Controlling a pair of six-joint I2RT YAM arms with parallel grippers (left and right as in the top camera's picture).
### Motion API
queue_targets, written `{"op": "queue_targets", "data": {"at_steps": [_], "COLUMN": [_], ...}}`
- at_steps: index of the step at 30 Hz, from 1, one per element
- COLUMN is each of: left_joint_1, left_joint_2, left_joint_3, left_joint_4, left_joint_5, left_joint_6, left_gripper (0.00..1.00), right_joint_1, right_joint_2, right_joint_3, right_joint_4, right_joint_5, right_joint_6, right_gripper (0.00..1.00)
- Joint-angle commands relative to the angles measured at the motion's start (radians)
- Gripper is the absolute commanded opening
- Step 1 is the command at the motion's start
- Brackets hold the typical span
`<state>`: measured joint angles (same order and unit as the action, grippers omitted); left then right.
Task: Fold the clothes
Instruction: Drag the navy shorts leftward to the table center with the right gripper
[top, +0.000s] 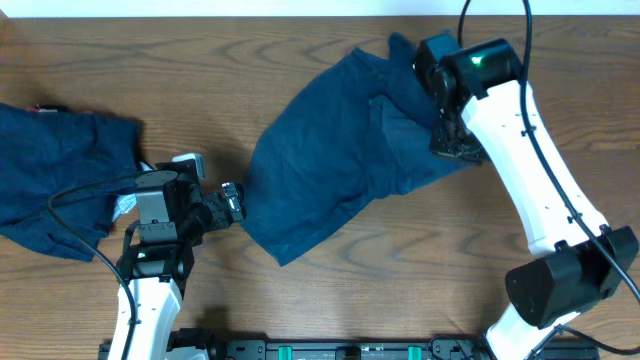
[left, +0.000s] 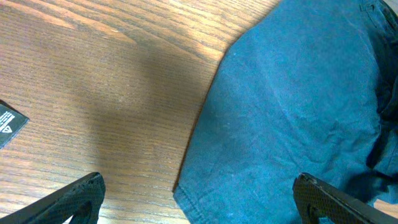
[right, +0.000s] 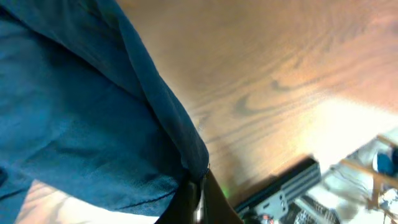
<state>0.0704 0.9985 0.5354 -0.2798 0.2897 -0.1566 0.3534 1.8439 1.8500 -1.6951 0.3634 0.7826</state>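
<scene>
The wooden worktop (top: 330, 290) carries all of it, and I see no finished fold anywhere on it. By my reading the job is near its start.

The central garment (top: 320, 170), dark navy, lies in the middle, spread wide but rumpled. One flap on its right side is doubled back over the body, its outline is ragged, and no edges line up. At best that is a first fold in the making.

At the far left edge a heap (top: 60, 170) of the same navy cloth sits bunched and looks untouched. All of that remains to be done.

My right gripper (top: 455, 140) is on the garment's upper right edge. On the wrist view the cloth gathers to a point and runs into the jaws, so I judge them pinched on that edge.

My left gripper (top: 232, 203) hovers just beside the garment's left edge. Its jaws are spread wide and hold nothing, with the hem and bare wood below them.
</scene>
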Motion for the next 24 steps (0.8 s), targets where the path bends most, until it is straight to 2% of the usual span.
{"op": "queue_targets", "data": {"at_steps": [1,2,3,4,5,7,8,9,10,12,15,18,19,24], "left_joint_1": [0.002,0.002,0.002,0.002,0.002,0.002,0.002,0.002,0.002,0.002,0.002,0.002,0.002,0.002], "left_joint_2": [0.0,0.0,0.0,0.0,0.0,0.0,0.0,0.0,0.0,0.0,0.0,0.005,0.011,0.081], "left_joint_3": [0.024,0.024,0.024,0.024,0.024,0.024,0.024,0.024,0.024,0.024,0.024,0.024,0.024,0.024], "left_joint_4": [0.009,0.01,0.01,0.01,0.01,0.01,0.01,0.012,0.013,0.013,0.01,-0.013,-0.019,-0.039], "left_joint_5": [0.013,0.013,0.013,0.013,0.013,0.013,0.013,0.013,0.013,0.013,0.014,0.037,0.059,0.217], "left_joint_6": [0.01,0.01,0.01,0.01,0.01,0.01,0.01,0.01,0.01,0.01,0.01,0.009,0.009,-0.019], "left_gripper": [0.98,0.98,0.98,0.98,0.98,0.98,0.98,0.98,0.98,0.98,0.98,0.98,0.98,0.98], "right_joint_1": [-0.025,-0.028,-0.032,-0.036,-0.043,-0.057,-0.064,-0.068,-0.073,-0.08,-0.08,-0.071,-0.07,-0.078], "right_joint_2": [-0.023,-0.023,-0.023,-0.023,-0.023,-0.023,-0.023,-0.023,-0.023,-0.023,-0.023,-0.034,-0.043,-0.071], "right_joint_3": [-0.05,-0.064,-0.077,-0.093,-0.113,-0.161,-0.187,-0.211,-0.238,-0.288,-0.315,-0.284,-0.26,-0.078], "right_joint_4": [-0.002,0.0,0.003,0.003,0.003,0.011,0.026,0.043,0.062,0.104,0.171,0.267,0.295,0.356], "right_joint_5": [0.03,0.03,0.029,0.03,0.03,0.029,0.029,0.029,0.029,0.029,0.026,-0.001,-0.025,-0.151], "right_joint_6": [0.055,0.055,0.055,0.063,0.083,0.116,0.119,0.119,0.119,0.118,0.079,-0.047,-0.09,-0.209], "right_gripper": [0.47,0.47,0.38,0.15,0.11,0.11,0.2,0.39,0.65,0.78,0.83,0.97,0.99,0.99]}}
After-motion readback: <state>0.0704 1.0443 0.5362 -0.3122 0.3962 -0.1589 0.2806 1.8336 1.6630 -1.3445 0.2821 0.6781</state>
